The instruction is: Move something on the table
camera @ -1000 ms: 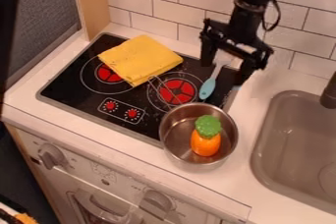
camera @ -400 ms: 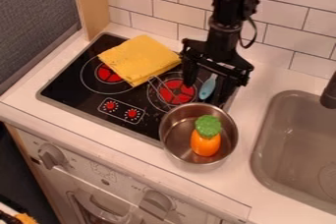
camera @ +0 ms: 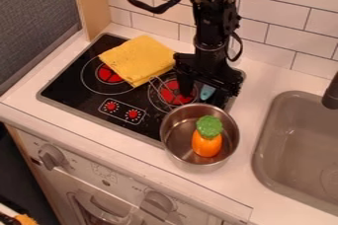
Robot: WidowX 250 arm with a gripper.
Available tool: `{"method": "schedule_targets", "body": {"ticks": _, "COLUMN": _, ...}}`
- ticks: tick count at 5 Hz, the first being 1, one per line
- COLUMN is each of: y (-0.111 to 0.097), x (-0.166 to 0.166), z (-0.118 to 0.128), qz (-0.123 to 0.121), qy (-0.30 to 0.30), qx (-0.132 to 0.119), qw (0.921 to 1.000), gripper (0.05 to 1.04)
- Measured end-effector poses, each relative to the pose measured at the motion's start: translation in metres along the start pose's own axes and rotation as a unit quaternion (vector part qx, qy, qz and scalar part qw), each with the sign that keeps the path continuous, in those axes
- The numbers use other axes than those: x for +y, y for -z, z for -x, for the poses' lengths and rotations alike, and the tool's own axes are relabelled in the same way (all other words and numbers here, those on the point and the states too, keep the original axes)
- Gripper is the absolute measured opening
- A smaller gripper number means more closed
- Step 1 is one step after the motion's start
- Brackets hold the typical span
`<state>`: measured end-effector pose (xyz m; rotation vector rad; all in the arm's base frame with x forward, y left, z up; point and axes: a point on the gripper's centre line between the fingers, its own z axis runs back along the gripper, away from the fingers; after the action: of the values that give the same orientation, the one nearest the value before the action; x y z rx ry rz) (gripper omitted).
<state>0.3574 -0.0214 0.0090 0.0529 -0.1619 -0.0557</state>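
The black gripper (camera: 201, 93) hangs over the right rear part of the stove, open, with its fingers spread on either side of the blue spoon (camera: 207, 92). Most of the spoon's handle is hidden behind the gripper. In front stands a metal pot (camera: 173, 146) at the stove's right front corner, holding an orange toy carrot (camera: 206, 145) with a green top. A folded yellow cloth (camera: 140, 60) lies on the rear left of the stove, to the left of the gripper.
The black stove top (camera: 72, 88) has red burners and a thin wire handle by the middle one. At the right is a grey sink (camera: 290, 155) with a dark faucet (camera: 331, 95). A tiled wall (camera: 290, 24) rises behind the counter.
The gripper has moved left and toward the camera, coming down over the spoon and covering more of it. The pot, carrot and cloth have stayed put.
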Motion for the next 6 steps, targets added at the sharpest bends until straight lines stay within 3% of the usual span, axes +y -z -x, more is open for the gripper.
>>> {"method": "schedule_targets", "body": {"ticks": 2, "y": -0.001, "x": 0.007, "z": 0.002, "qz": 0.003, "qy": 0.0, "qx": -0.011, "qw": 0.9999, "gripper": 0.391}}
{"method": "schedule_targets", "body": {"ticks": 3, "y": -0.005, "x": 0.008, "z": 0.005, "qz": 0.005, "qy": 0.004, "qx": 0.01, "qw": 0.9999, "gripper": 0.316}}
{"method": "schedule_targets", "body": {"ticks": 5, "y": -0.048, "x": 0.014, "z": -0.015, "qz": -0.009, "qy": 0.01, "qx": 0.012, "qw": 0.9998, "gripper": 0.316}}
{"method": "schedule_targets", "body": {"ticks": 6, "y": -0.073, "x": 0.026, "z": -0.013, "qz": -0.015, "qy": 0.013, "qx": -0.002, "qw": 0.9998, "gripper": 0.316}}
